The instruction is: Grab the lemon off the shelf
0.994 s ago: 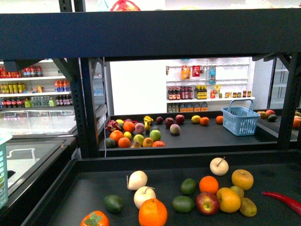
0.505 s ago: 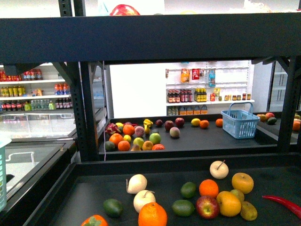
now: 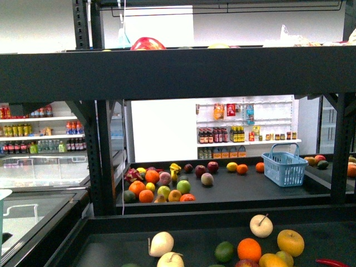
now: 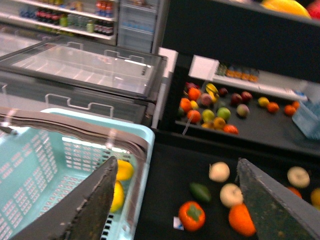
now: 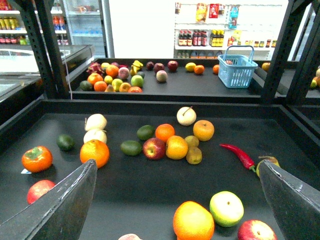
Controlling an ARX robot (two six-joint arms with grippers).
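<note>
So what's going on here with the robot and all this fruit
Nothing is being held right now. Both the left gripper and the right gripper are open and empty, hanging over the black shelf deck, which is scattered with oranges, apples, avocados and a red chili. A light blue basket beside the left arm has yellow fruit in it, possibly lemons. No grab has started.

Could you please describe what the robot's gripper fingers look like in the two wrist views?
Only the fingers show. In the left wrist view, the left gripper has two broad, dark grey fingers with a rough, speckled surface and slanted, wedge-like edges. The right gripper has matching dark fingers with paler, worn-looking edges. No cables, markings or arm links are visible, and the front view shows neither arm.
</note>
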